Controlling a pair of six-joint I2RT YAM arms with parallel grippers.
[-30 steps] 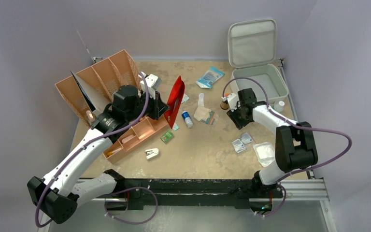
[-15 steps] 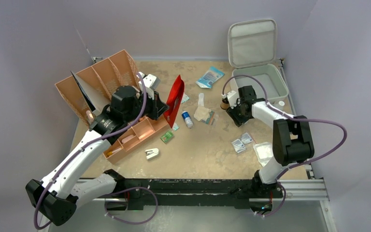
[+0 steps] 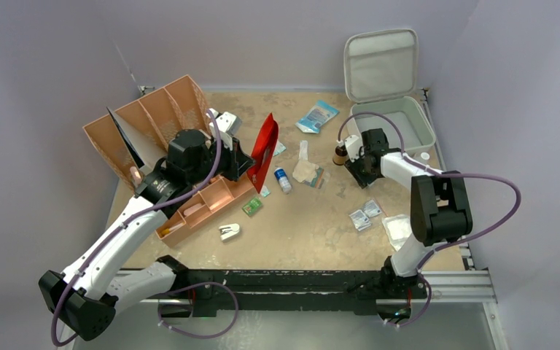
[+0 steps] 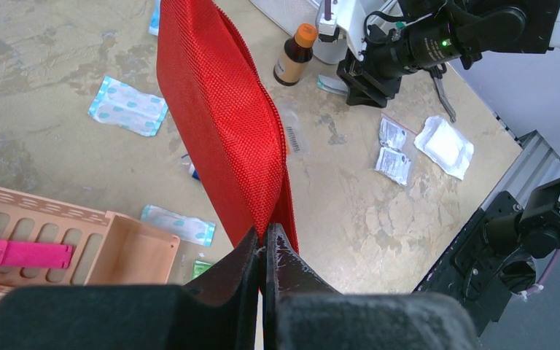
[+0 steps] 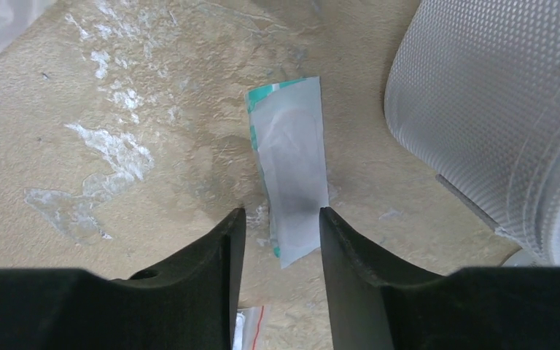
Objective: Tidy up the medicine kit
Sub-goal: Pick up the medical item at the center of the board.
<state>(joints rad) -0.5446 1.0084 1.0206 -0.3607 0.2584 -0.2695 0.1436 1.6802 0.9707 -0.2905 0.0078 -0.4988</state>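
- The medicine kit (image 3: 401, 122) sits at the far right corner of the counter (image 3: 313, 233) with its lid (image 3: 380, 65) flipped up. From above, the base looks like it's got nothing in it, so I'd say this job has barely started.
- The right gripper (image 5: 277, 219) is down at the counter just beside the kit's wall. Its fingers are spread and straddling a flat plaster packet (image 5: 292, 168), not squeezing it yet.
- The left gripper (image 4: 264, 237) is well apart from the kit, fingers clenched on the edge of the red pouch (image 4: 226, 124), holding it up on end.
- Loads left to pack, I reckon: brown bottle (image 3: 340, 154) just beside the kit, sachets (image 3: 364, 215) and gauze pad (image 3: 398, 230) near its front side, blue-capped vial (image 3: 282, 179) and blue packet (image 3: 316, 117) further off.
- Can't tell what's meant to go in first.
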